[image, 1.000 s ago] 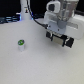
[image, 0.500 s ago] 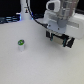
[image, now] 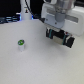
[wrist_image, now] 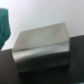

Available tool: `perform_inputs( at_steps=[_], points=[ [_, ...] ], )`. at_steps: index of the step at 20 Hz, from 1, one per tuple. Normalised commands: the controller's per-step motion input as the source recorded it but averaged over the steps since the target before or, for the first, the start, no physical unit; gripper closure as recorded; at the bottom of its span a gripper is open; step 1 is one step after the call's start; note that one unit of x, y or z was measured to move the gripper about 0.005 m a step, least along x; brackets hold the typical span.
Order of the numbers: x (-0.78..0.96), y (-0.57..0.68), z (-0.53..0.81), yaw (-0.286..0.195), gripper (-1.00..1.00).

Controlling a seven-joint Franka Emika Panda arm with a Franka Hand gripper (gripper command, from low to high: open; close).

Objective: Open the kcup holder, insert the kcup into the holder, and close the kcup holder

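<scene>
The kcup (image: 21,44), a small white pod with a green top, stands upright and alone on the white table toward the exterior view's left. My gripper (image: 59,33) hangs at the exterior view's upper right, well apart from the kcup, right over the black kcup holder (image: 67,40). Its white body hides most of the holder, and its teal fingers show against the black box. In the wrist view a pale grey handle-like block (wrist_image: 41,44) on a black front (wrist_image: 45,72) fills the picture at very close range. Blur keeps the jaw state unclear.
A tall white bottle-shaped post (image: 26,10) stands at the back, left of the arm, with a dark area and a blue light behind it. The white table (image: 35,65) spreads around the kcup. A teal shape (wrist_image: 4,25) shows at the wrist view's edge.
</scene>
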Motion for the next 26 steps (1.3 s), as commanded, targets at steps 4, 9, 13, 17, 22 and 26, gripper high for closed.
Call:
perform_inputs(
  at_steps=[4,9,13,17,22,26],
  points=[
    [-0.36,-0.37,0.27,-0.237,-1.00],
    [-0.41,-0.40,0.17,-0.229,-1.00],
    [-0.37,-0.47,0.03,-0.221,-1.00],
    [-0.35,-0.52,-0.02,-0.219,-1.00],
    [-0.37,-0.53,-0.15,-0.222,-1.00],
    [-0.44,-0.50,-0.27,-0.228,-1.00]
  ],
)
